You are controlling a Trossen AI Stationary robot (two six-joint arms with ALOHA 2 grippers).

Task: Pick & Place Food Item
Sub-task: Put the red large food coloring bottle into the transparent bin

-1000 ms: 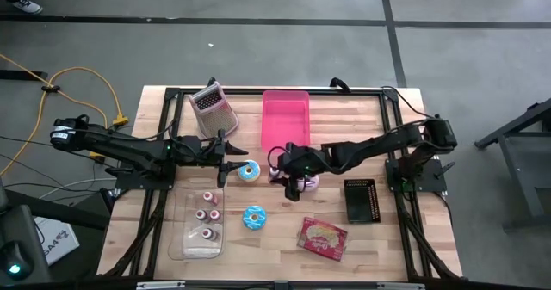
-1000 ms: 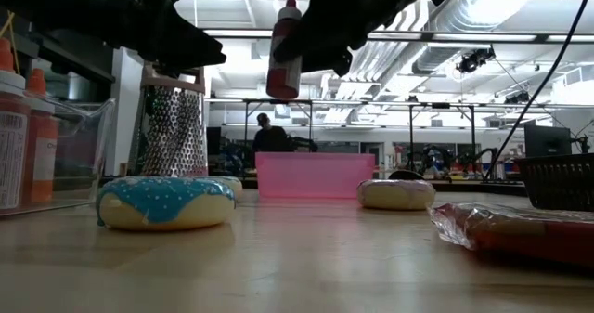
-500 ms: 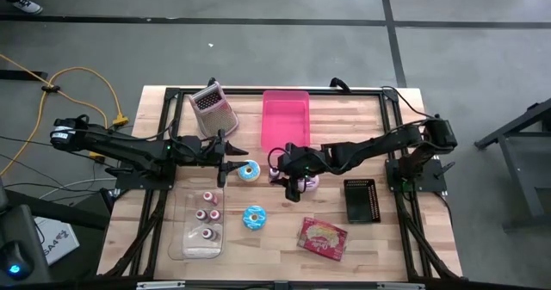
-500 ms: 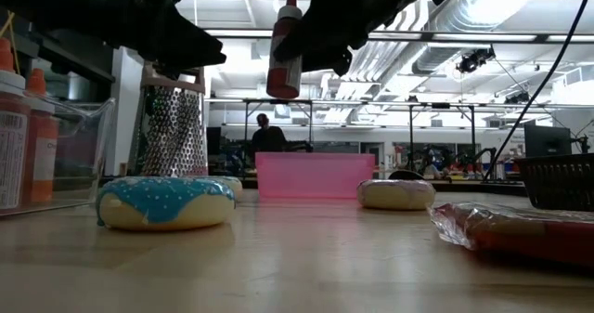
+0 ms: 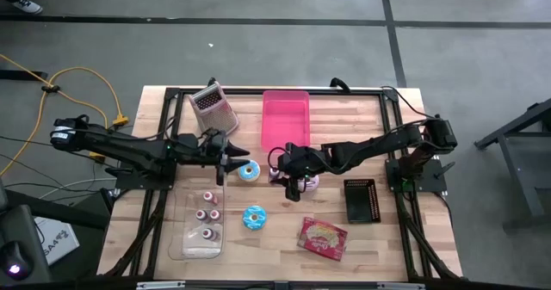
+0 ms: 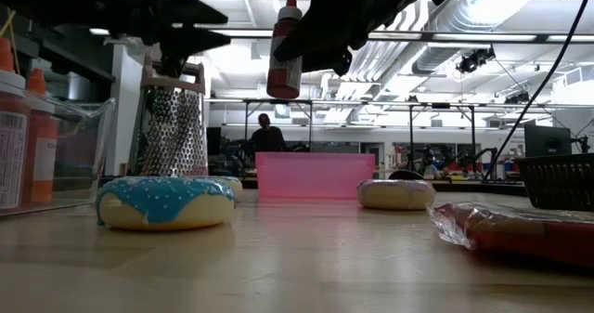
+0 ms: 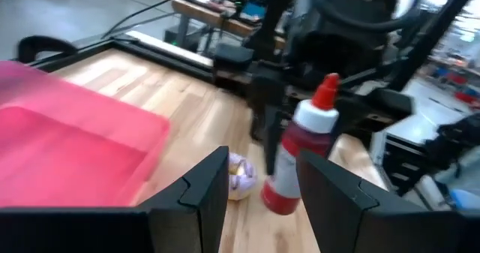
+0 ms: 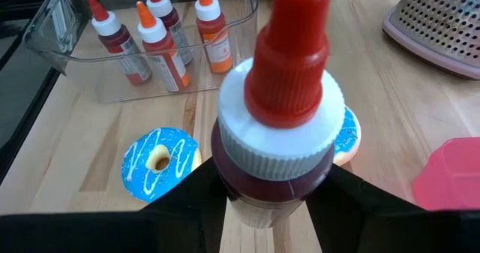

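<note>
A red sauce bottle (image 8: 274, 95) with a white collar and red nozzle hangs in the air over the table's middle, with my right gripper (image 5: 282, 171) shut on it. My left gripper (image 5: 231, 158) stands open and level just left of it, its fingers (image 7: 202, 193) pointing at the bottle (image 7: 296, 163) with nothing between them. A blue donut (image 5: 249, 171) lies on the table below and between the two grippers. A second blue donut (image 5: 254, 217) lies nearer, and a purple one (image 5: 307, 184) under the right arm. My right gripper pinches the bottle's dark red body (image 8: 262, 197) just below the white collar, one finger on each side. The fingers slant down from the table's right side. The bottle (image 6: 285, 48) stands nearly upright, nozzle up, lifted well clear of the table.
A pink bin (image 5: 285, 118) sits at the far middle and a metal grater (image 5: 213, 109) at the far left. A clear tray (image 5: 203, 225) with four sauce bottles is near left. A black basket (image 5: 362, 200) and a wrapped snack (image 5: 323, 238) are near right.
My left gripper has rolled about its own pointing line while staying in place, and its fingers remain open. My right gripper and the bottle have kept still.
</note>
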